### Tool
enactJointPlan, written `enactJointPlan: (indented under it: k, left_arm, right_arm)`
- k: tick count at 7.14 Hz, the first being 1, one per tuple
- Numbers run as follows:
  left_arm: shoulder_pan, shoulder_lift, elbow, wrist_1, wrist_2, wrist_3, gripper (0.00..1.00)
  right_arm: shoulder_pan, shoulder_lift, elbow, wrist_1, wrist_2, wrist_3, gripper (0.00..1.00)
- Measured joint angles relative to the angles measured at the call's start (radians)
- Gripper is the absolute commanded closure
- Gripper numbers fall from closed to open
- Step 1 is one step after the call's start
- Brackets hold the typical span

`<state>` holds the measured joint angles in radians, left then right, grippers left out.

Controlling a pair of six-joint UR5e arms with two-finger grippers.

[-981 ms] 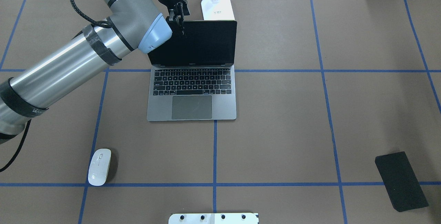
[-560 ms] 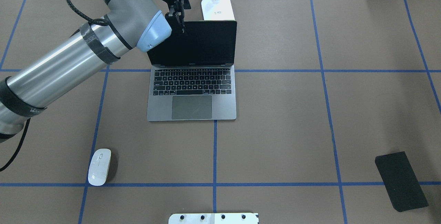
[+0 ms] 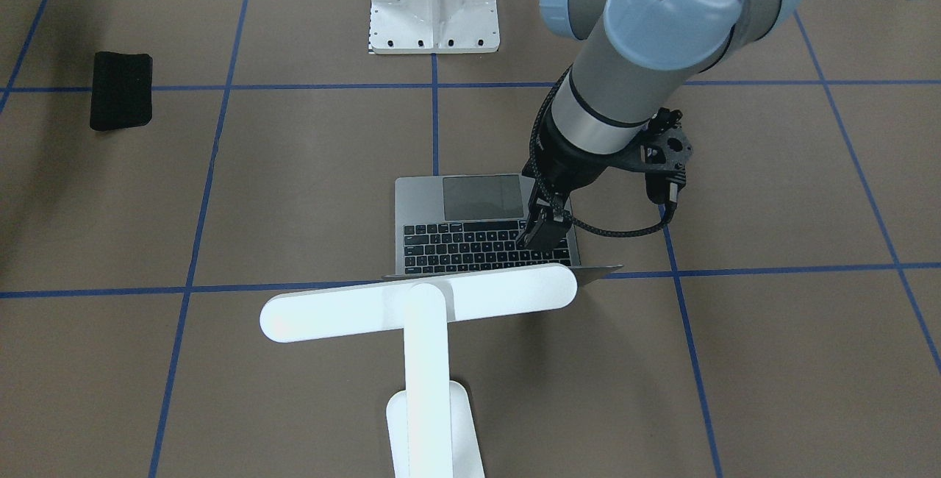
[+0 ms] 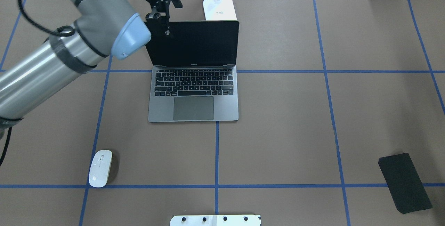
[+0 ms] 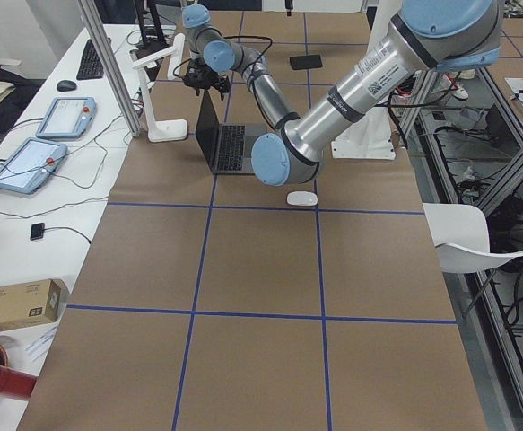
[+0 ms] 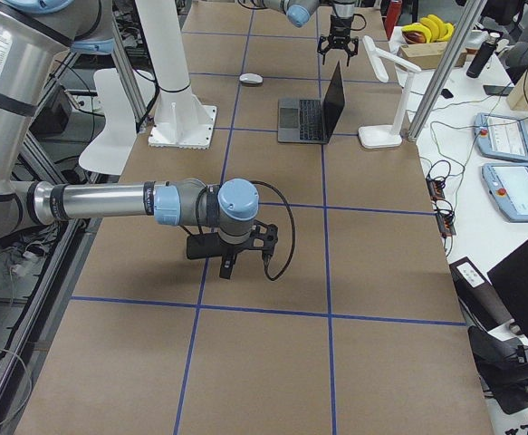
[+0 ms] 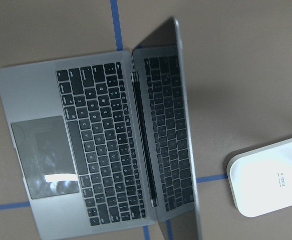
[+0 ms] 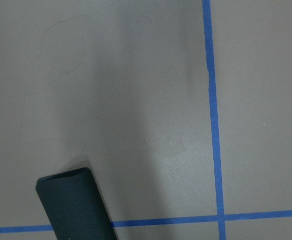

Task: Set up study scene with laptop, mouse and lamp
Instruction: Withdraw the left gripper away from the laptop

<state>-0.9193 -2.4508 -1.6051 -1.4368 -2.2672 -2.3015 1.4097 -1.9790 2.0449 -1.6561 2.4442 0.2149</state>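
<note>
The left pincer [image 4: 164, 27], jaws apart and empty, has slid left off the top edge of the screen, leaving the opened laptop [image 4: 193, 94] standing just to its right and below, so the mouse [image 4: 100, 168], well back toward the robot, seems next

Left gripper [image 3: 542, 232] near open laptop [image 3: 422, 202]

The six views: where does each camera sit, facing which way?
Front-facing: opposite robot, down on lamp, laptop; left arm.
Overhead: behind robot, down on laptop, mouse, mat; left arm.
Left side: table's end; left arm near.
Right side: other end; right arm near.
Left wrist: above laptop; no body.
Right wrist: above mat; no body.
Front-facing and overhead share the laptop.
</note>
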Motion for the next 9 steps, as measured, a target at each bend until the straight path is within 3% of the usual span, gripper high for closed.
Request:
enactJointPlan:
  k: [3, 7, 9]
  left_arm:
    - [-0.002, 0.191, -0.308, 0.094, 0.007, 0.295, 0.01]
    - [-0.008, 0.317, -0.507, 0.266, 0.021, 0.779, 0.01]
    - [-0.043, 0.426, -0.573, 0.331, 0.044, 0.974, 0.01]
  right_arm:
    - [0.000, 0.005, -0.013, 0.003, 0.003, 0.009, 0.00]
    - [0.001, 0.054, -0.036, 0.007, 0.006, 0.031, 0.00]
    - [0.001, 0.103, -0.077, 0.011, -0.004, 0.032, 0.00]
